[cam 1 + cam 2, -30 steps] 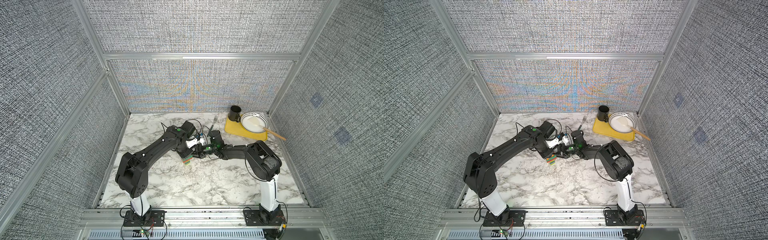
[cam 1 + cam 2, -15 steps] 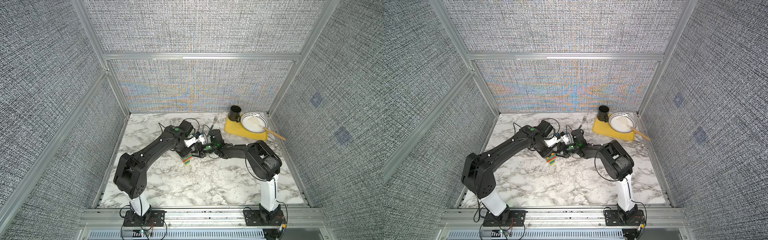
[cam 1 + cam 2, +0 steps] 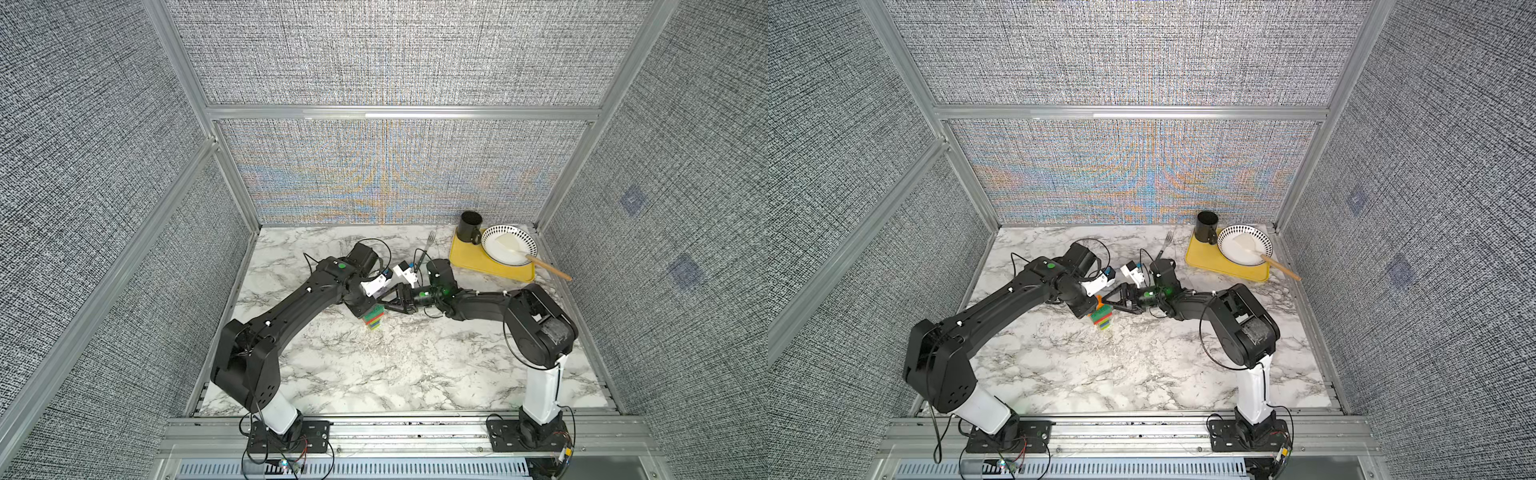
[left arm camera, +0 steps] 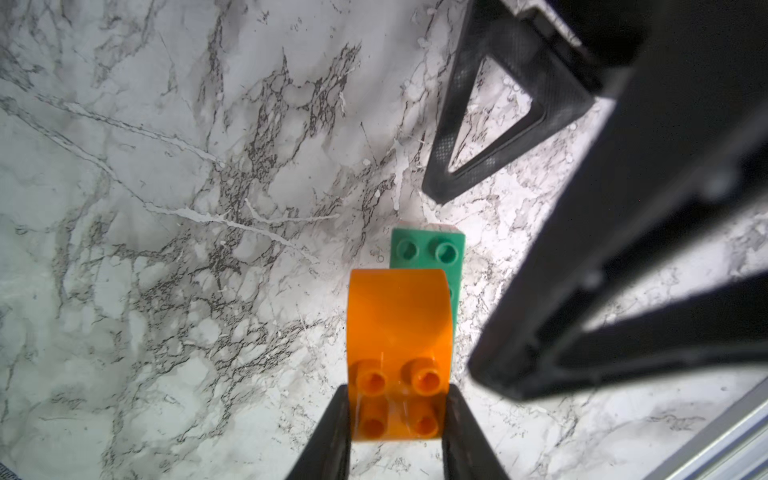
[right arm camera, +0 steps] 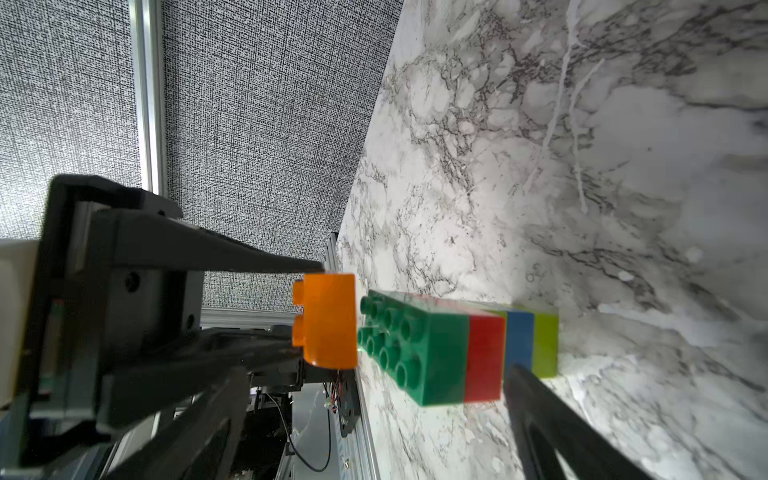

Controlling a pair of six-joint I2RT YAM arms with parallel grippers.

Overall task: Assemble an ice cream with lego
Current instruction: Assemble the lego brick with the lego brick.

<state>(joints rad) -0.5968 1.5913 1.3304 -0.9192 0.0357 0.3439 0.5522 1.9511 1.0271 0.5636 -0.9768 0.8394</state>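
Observation:
A lego stack (image 3: 372,321) (image 3: 1103,317) stands on the marble table: dark green brick (image 5: 415,353) on top, then red (image 5: 486,357), blue (image 5: 519,336) and lime (image 5: 545,340) at the table. My left gripper (image 4: 398,399) (image 3: 365,309) is shut on the orange rounded brick (image 4: 399,328) (image 5: 328,320), which hangs just above one end of the green brick (image 4: 432,253) with a small gap. My right gripper (image 5: 376,374) (image 3: 383,302) is open, with its fingers beside the stack, one higher than the other, holding nothing.
At the back right a yellow tray (image 3: 490,262) carries a black cup (image 3: 469,227) and a patterned plate (image 3: 509,245) with a wooden-handled spatula (image 3: 548,268). A fork (image 3: 428,245) lies behind the right wrist. Enclosure walls border the table.
The right gripper's jaws have spread wider beside the stack. The left gripper still holds the orange brick over the stack, shifted only slightly.

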